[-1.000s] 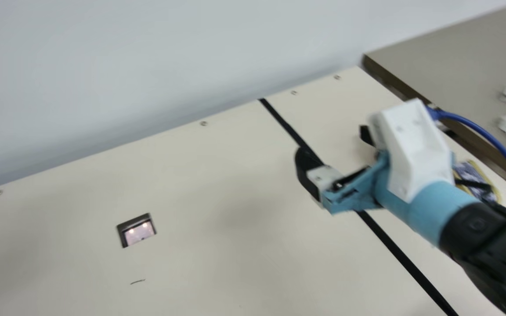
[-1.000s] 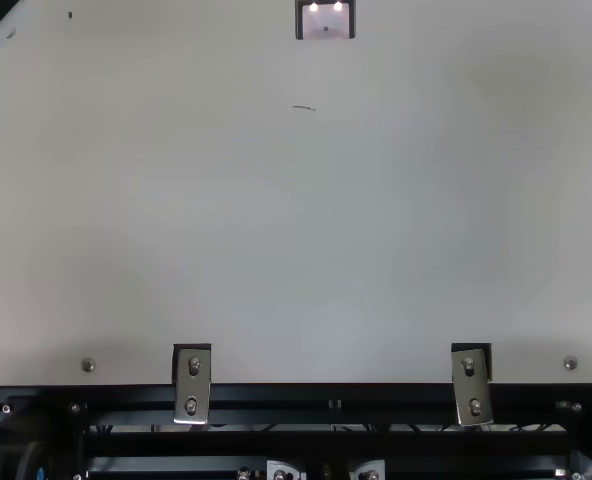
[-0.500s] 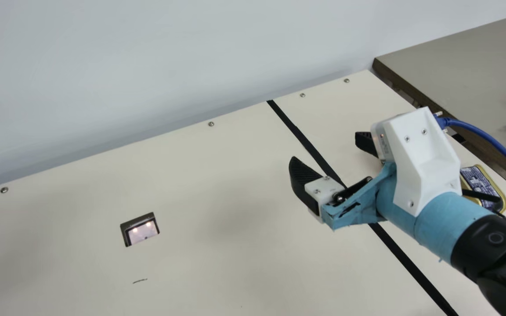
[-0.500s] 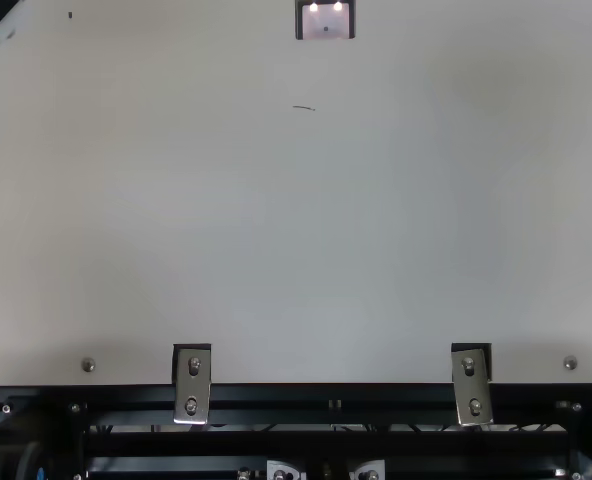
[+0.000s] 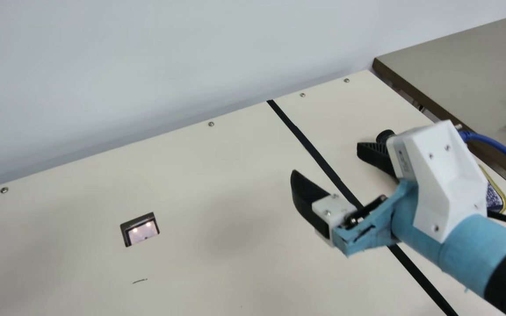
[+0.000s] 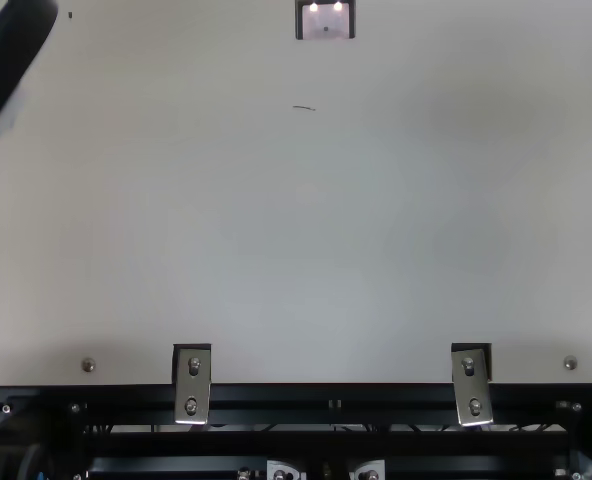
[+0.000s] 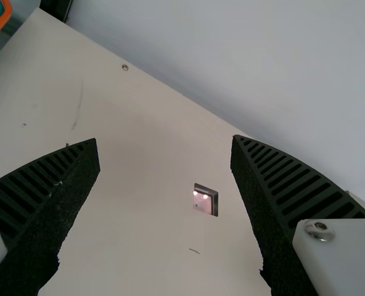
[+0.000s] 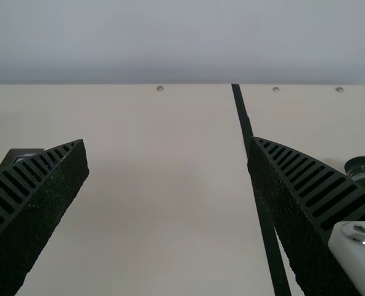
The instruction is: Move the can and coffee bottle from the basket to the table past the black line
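My left wrist view catches a teal, orange-rimmed container (image 7: 7, 13), contents hidden. The coffee bottle (image 8: 362, 168) and yellow-edged can (image 5: 494, 196) rest on the worktop (image 5: 191, 184), right of the black line (image 5: 298, 132). My left jaws (image 6: 18, 45) and right jaws (image 5: 325, 159) stand open.

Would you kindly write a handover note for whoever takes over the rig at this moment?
Left pincer: open, empty, above the table.
Right pincer: open, empty, near the black line.
Gold-rimmed can and black-capped coffee bottle: both past the line, at the main view's right.
Done: both items appear to be across.
Remaining: probably just parking the arms; the can is partly hidden, so check its placement.
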Motion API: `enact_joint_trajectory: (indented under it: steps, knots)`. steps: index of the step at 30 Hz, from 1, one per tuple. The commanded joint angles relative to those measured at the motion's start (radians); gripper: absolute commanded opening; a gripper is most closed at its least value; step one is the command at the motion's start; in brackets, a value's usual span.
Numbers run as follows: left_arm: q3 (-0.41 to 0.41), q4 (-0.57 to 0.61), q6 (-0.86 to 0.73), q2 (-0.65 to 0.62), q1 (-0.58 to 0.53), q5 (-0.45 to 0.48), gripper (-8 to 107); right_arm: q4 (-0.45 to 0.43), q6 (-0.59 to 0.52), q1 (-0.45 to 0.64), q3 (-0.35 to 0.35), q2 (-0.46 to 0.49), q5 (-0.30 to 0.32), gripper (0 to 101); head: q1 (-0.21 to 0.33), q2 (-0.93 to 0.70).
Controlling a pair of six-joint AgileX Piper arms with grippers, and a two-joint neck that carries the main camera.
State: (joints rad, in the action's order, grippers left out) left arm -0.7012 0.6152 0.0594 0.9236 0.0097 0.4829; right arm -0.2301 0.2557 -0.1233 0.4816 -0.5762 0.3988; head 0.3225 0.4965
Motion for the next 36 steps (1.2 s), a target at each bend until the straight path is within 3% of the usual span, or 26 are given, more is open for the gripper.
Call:
enact_joint_trajectory:
  steps: [1, 13, 26, 27, 28, 36]
  knots:
    - [0.045, -0.045, 0.011, -0.098, -0.008, -0.006, 90, 0.017, -0.01, -0.009, -0.011, 0.055, 0.031, 101, 0.02, -0.018]
    - [0.237, -0.268, 0.04, -0.429, -0.01, 0.011, 90, 0.151, -0.12, 0.0, -0.086, 0.272, 0.15, 101, 0.02, -0.018]
    - [0.381, -0.337, -0.079, -0.738, 0.02, 0.17, 90, 0.357, -0.332, 0.096, -0.155, 0.48, 0.276, 101, 0.02, -0.018]
    - [0.369, -0.34, -0.046, -0.685, 0.013, 0.146, 90, 0.373, -0.348, 0.104, -0.158, 0.495, 0.282, 101, 0.02, -0.018]
    - [0.38, -0.338, -0.065, -0.711, 0.018, 0.16, 90, 0.343, -0.316, 0.096, -0.156, 0.47, 0.276, 101, 0.02, -0.018]
    - [0.382, -0.338, -0.077, -0.739, 0.02, 0.171, 90, 0.374, -0.35, 0.105, -0.159, 0.497, 0.296, 101, 0.02, -0.018]
